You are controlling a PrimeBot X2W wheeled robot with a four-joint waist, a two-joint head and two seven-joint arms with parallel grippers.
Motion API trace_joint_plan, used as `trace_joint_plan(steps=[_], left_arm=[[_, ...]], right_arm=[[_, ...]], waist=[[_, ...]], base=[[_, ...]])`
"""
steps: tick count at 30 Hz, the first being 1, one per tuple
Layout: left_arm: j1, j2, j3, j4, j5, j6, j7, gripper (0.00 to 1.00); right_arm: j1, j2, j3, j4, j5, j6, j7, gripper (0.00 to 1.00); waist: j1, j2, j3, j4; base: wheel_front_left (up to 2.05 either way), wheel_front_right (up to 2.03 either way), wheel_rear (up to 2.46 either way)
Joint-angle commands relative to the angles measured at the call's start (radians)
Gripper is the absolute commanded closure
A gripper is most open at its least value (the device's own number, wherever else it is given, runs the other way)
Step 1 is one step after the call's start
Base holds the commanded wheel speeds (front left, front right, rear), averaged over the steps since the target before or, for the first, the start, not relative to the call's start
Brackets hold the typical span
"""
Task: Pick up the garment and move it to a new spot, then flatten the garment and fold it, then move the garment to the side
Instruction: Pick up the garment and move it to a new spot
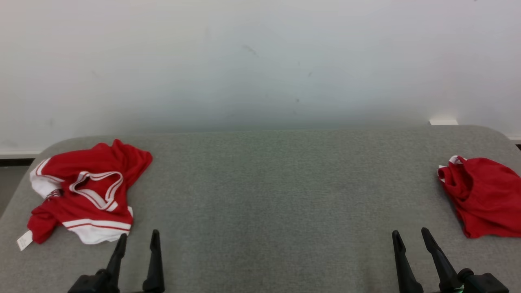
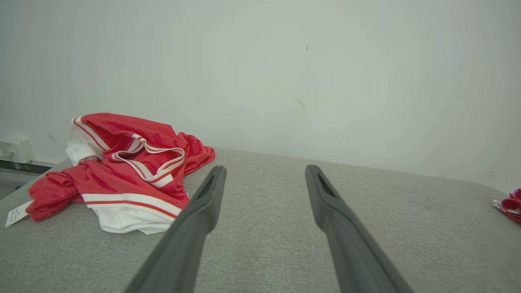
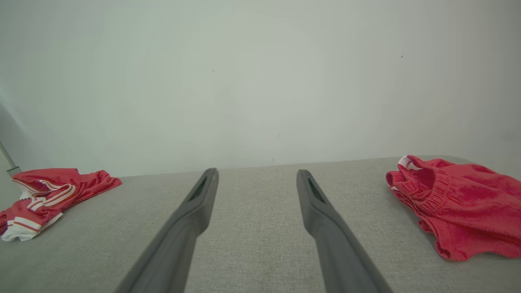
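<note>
A crumpled red garment with white trim [image 1: 91, 209] [image 2: 122, 183] lies at the left end of the grey padded table [image 1: 268, 195], a white label sticking out at its near left corner. In the right wrist view this garment [image 3: 53, 191] sits far off to the left. My left gripper [image 1: 138, 235] [image 2: 265, 167] hovers open just right of its near edge, nothing between the fingers. My right gripper [image 1: 409, 232] [image 3: 257, 171] stands open near the front right, also empty.
A second crumpled red garment with an elastic waistband [image 1: 484, 195] [image 3: 460, 203] lies at the table's right end, right of my right gripper; its edge [image 2: 511, 203] peeks into the left wrist view. A pale wall rises behind the table.
</note>
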Motion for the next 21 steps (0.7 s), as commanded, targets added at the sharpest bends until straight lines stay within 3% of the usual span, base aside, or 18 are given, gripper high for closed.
trace_joint_plan(steps=[1,13,21], left_arm=[[-0.012,0.004,0.004,-0.001,0.019,-0.002,0.000,0.00],[-0.034,0.004,0.041,0.018,0.016,0.014,0.000,0.00],[-0.046,0.004,0.041,0.035,-0.008,0.023,0.000,0.00]], right_arm=[[-0.010,0.000,0.000,0.009,0.001,-0.002,0.001,0.00],[-0.051,0.010,0.054,0.047,0.012,-0.002,0.001,0.00],[-0.062,0.013,0.075,0.051,0.013,-0.002,0.001,0.00]], waist=[[0.0001,0.0000,0.007,0.034],[0.0001,0.0000,0.026,0.266],[0.0001,0.0000,0.033,0.335]], base=[[0.00,0.00,0.00],[0.00,0.00,0.00],[0.00,0.00,0.00]])
